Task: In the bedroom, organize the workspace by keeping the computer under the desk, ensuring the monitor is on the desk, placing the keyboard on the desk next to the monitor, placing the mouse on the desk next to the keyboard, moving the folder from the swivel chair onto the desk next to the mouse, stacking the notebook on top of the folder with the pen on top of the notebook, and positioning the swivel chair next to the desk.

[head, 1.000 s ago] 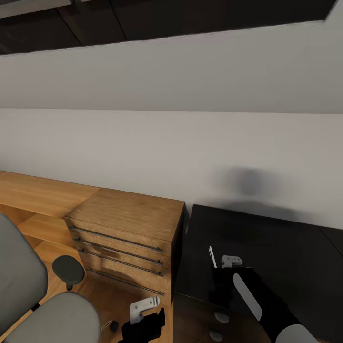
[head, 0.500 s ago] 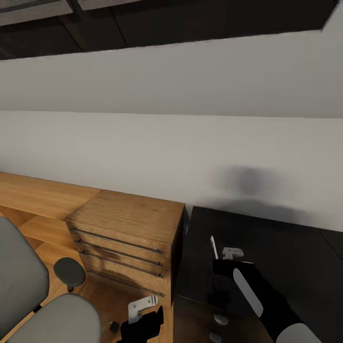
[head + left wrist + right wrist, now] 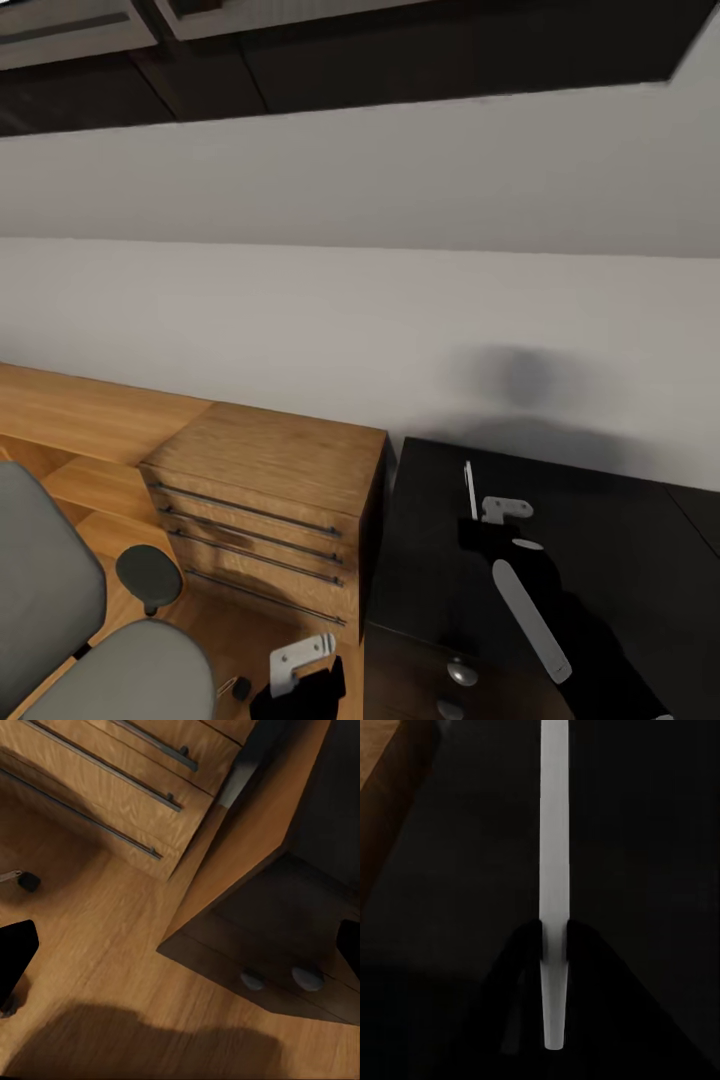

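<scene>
Right wrist view shows the right hand (image 3: 553, 945) pinching the pen (image 3: 553, 855), a thin white stick held above the black tabletop (image 3: 620, 530). In the head view the pen (image 3: 469, 490) stands up from that hand over the tabletop's far-left part. The left hand (image 3: 300, 668) hangs low over the wood floor, fingers spread and holding nothing, beside the swivel chair (image 3: 70, 620). Judging by this, the pen is being carried to its spot; the stack it must top is not seen here, and the chair looks yet to be placed
</scene>
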Controlling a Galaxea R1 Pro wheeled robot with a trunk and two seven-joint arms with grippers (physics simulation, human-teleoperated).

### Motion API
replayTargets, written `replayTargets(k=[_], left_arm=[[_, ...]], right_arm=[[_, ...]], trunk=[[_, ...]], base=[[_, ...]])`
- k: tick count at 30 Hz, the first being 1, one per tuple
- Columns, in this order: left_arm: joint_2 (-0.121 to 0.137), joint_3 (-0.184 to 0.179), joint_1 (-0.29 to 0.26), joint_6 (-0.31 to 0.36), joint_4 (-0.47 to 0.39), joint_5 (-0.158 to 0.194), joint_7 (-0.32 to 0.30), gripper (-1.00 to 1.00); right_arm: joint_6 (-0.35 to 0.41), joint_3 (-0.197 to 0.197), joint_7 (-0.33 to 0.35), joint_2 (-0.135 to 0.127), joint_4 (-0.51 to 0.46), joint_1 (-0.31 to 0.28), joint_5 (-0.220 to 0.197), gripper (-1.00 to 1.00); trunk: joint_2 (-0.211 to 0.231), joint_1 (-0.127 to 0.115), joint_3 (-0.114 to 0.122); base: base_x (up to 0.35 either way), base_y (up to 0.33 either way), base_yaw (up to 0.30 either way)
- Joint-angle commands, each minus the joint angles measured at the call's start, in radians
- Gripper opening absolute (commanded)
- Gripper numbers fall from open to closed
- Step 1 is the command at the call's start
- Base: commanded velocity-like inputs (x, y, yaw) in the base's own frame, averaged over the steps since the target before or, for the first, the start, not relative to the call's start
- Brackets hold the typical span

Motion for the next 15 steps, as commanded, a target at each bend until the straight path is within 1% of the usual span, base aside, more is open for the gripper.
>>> replayTargets(k=[1,4,11,12,15], left_arm=[[0.000,-0.004,-0.001,0.003,-0.002,0.002,0.009,1.00],[0.001,-0.007,-0.001,0.003,-0.005,0.002,0.017,1.00],[0.003,-0.004,-0.001,0.003,-0.006,0.002,0.021,1.00],[0.004,-0.003,-0.001,0.003,-0.006,0.002,0.024,1.00],[0.004,-0.003,-0.001,0.003,-0.006,0.002,0.024,1.00]], right_arm=[[0.001,0.003,-0.011,-0.001,-0.014,0.004,-0.012,-1.00],[0.001,0.003,-0.014,-0.001,-0.050,0.020,-0.012,-1.00],[0.005,0.002,-0.023,0.000,-0.077,0.032,-0.013,-1.00],[0.007,0.000,-0.036,0.001,-0.090,0.034,-0.035,-1.00],[0.007,0.000,-0.037,0.001,-0.095,0.035,-0.042,-1.00]], trunk=[[0.006,-0.004,0.002],[0.027,-0.015,0.011],[0.076,-0.042,0.033],[0.083,-0.046,0.036],[0.104,-0.057,0.046]], base=[[0.000,0.000,0.000],[0.000,0.000,0.000],[0.000,0.000,0.000],[0.000,0.000,-0.015],[0.000,0.000,-0.010]])
